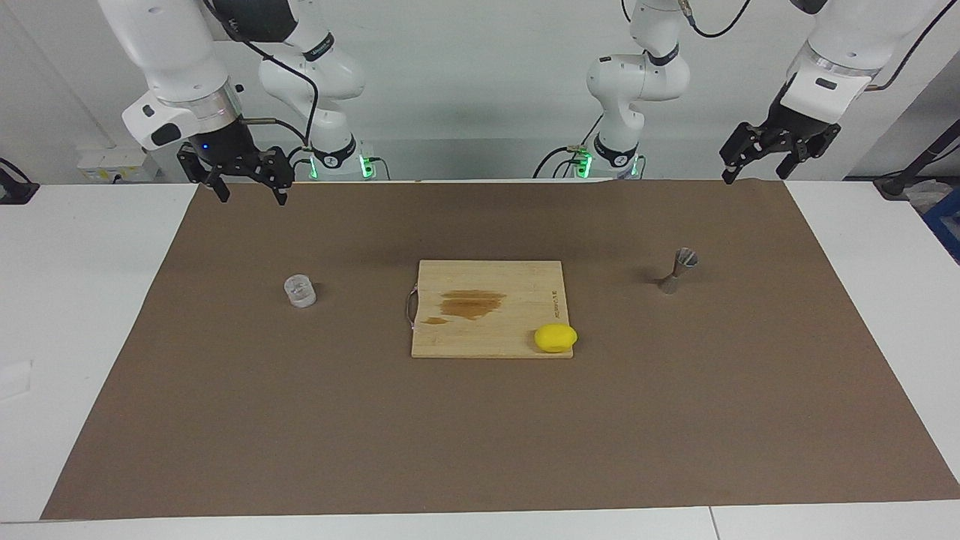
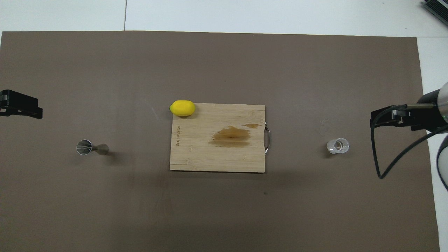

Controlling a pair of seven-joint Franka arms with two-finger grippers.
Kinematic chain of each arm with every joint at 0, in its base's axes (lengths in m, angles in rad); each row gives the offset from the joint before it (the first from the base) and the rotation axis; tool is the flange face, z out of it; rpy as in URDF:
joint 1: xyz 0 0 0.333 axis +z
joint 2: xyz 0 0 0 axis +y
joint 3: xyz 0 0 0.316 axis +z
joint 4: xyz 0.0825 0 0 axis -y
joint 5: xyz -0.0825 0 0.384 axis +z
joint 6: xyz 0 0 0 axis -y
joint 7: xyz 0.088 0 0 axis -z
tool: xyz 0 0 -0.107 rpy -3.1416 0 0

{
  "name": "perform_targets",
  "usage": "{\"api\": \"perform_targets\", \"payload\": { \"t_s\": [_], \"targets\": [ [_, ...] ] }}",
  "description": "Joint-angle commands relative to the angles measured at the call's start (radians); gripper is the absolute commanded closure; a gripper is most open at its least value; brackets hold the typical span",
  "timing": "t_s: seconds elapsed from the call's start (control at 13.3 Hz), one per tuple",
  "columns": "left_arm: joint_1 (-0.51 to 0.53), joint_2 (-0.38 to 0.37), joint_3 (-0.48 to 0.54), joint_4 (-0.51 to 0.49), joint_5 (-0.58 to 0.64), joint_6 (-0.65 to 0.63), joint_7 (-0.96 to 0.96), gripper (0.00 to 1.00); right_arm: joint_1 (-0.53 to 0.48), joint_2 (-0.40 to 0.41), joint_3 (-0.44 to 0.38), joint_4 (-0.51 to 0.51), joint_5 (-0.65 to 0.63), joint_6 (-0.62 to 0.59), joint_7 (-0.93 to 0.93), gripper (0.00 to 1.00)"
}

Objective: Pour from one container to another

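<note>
A short clear glass cup (image 1: 300, 291) (image 2: 338, 145) stands upright on the brown mat toward the right arm's end of the table. A silver hourglass jigger (image 1: 679, 271) (image 2: 91, 147) stands upright on the mat toward the left arm's end. My right gripper (image 1: 252, 193) hangs open and empty, raised over the mat's edge by the robots, well apart from the cup. My left gripper (image 1: 754, 176) is also open and empty, raised over the mat's corner by the robots, apart from the jigger. Both arms wait.
A wooden cutting board (image 1: 487, 330) (image 2: 217, 161) with a brown stain lies mid-table between cup and jigger. A yellow lemon (image 1: 556, 337) (image 2: 182, 107) sits on its corner, on the jigger's side and away from the robots. The brown mat (image 1: 480, 435) covers most of the white table.
</note>
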State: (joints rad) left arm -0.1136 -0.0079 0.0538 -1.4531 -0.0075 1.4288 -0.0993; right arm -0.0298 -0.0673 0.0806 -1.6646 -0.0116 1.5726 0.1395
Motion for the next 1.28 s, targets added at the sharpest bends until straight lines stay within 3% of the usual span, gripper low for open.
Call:
{"api": "perform_targets", "payload": {
  "t_s": [0.0,0.68,0.98,1.2],
  "targets": [
    [0.000,-0.007,0.004,-0.013,-0.014,0.015,-0.011,0.00,-0.013,-0.019,0.002,-0.018,0.027,0.009,-0.015,0.01],
    [0.002,-0.021,0.004,-0.044,-0.014,0.050,-0.014,0.00,-0.013,-0.019,0.002,-0.018,0.027,0.009,-0.015,0.01],
    [0.011,-0.131,0.004,-0.309,-0.014,0.287,-0.022,0.00,-0.013,-0.019,0.002,-0.018,0.027,0.009,-0.015,0.01],
    [0.011,-0.127,0.004,-0.414,-0.014,0.468,-0.039,0.00,-0.013,-0.019,0.002,-0.018,0.027,0.009,-0.015,0.01]
  ]
}}
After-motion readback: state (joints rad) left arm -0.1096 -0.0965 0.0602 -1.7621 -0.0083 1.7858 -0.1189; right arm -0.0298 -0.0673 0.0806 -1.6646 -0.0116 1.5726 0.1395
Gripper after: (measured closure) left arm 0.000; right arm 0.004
